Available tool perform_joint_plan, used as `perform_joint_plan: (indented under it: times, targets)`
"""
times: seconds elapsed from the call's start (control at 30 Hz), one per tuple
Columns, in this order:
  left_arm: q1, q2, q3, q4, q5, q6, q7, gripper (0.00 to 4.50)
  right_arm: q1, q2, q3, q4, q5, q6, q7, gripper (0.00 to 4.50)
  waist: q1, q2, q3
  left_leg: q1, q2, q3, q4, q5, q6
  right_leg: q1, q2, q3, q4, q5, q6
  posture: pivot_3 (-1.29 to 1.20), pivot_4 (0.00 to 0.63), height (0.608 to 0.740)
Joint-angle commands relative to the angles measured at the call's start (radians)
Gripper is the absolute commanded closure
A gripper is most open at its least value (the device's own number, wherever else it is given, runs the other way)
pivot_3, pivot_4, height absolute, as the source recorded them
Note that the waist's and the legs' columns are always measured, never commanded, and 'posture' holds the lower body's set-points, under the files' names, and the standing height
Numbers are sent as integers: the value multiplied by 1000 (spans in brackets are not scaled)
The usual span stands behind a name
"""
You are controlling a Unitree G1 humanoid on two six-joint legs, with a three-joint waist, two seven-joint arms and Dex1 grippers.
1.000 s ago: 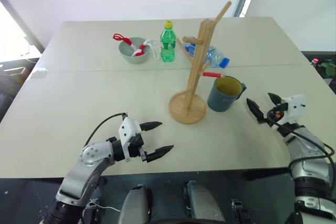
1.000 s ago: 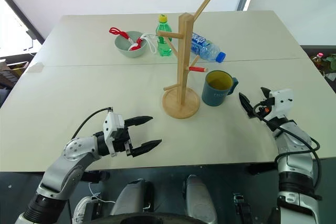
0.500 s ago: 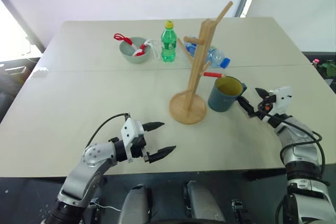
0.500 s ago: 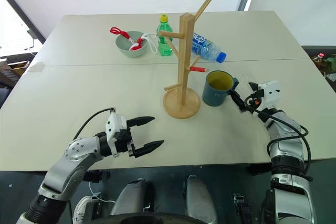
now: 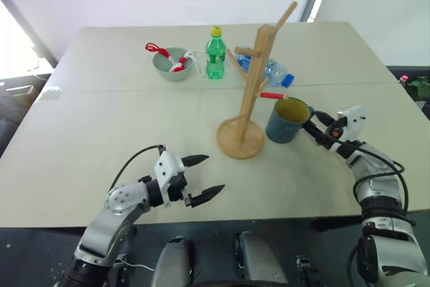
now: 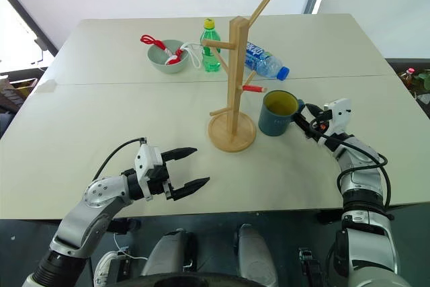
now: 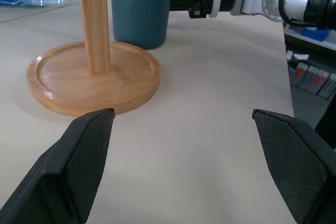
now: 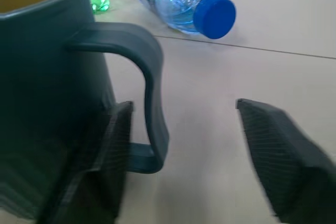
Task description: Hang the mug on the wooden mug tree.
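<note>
The dark teal mug (image 5: 286, 121) with a yellow-green inside stands upright on the table, just right of the wooden mug tree (image 5: 254, 85) and its round base (image 5: 240, 139). Its handle (image 8: 153, 98) faces my right gripper (image 5: 314, 126). That gripper is level and open around the handle. One finger (image 8: 113, 150) sits between the mug wall and the handle, and the other finger (image 8: 273, 150) is well outside it. My left gripper (image 5: 205, 176) hovers open near the table's front edge, left of the tree base, with nothing between its fingers.
At the back stand a green bottle (image 5: 215, 53) and a grey-green bowl (image 5: 170, 64) holding red-handled items. A clear water bottle with a blue cap (image 8: 184, 1) lies behind the tree. The table's right edge (image 5: 403, 109) is close to my right arm.
My right gripper has moved forward and left to the mug, and one finger has slipped into the handle loop. The left gripper has stayed in place.
</note>
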Motion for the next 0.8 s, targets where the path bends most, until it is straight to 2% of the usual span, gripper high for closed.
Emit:
perform_joint_plan:
  times: [0.03, 0.1, 0.27, 0.37, 0.5, 0.67, 0.8]
  targets:
    - [3, -1, 4, -24, 5, -22, 5, 0, -25, 1, -3, -4, 21, 7, 25, 3597, 0, 0, 0, 0, 0, 0, 0, 0, 0, 0, 0, 0, 0, 0, 0, 0, 150, 740]
    - [4, -1, 5, -25, 6, -22, 5, 0, -28, 7, 1, -9, 25, 14, 35, 4476, 0, 0, 0, 0, 0, 0, 0, 0, 0, 0, 0, 0, 0, 0, 0, 0, 150, 740]
    - [0, 3, 9, -20, 11, -23, 0, 0, -2, 3, 17, -90, 5, 1, 27, 4476, 0, 0, 0, 0, 0, 0, 0, 0, 0, 0, 0, 0, 0, 0, 0, 0, 150, 740]
    - [-6, 10, 15, -14, 14, -27, -4, 0, 76, -54, 53, -243, -96, -105, -3, 4476, 4, 1, 0, 0, 0, 0, 0, 0, 0, 0, 0, 0, 0, 0, 0, 0, 150, 740]
    - [-24, 11, 19, 6, 15, -33, -8, 0, 217, -147, 76, -520, -179, -125, -6, 4476, 6, 1, 0, -1, 0, -1, 0, 0, 0, 0, -1, 0, 0, 0, 0, 0, 150, 740]
    - [-89, 16, 12, 83, 20, -57, -48, 0, 372, -248, 61, -861, -240, -46, -18, 4476, 3, 1, 0, 0, 0, -1, 1, 0, 0, 0, 0, -1, 0, 0, 0, 0, 150, 740]
    - [-156, 5, 13, 133, 15, -62, -66, 0, 402, -309, 27, -1039, -253, 58, -26, 4476, 3, 1, 1, 0, 0, 0, 3, 0, 0, 0, 1, -1, 2, 0, 0, 0, 150, 740]
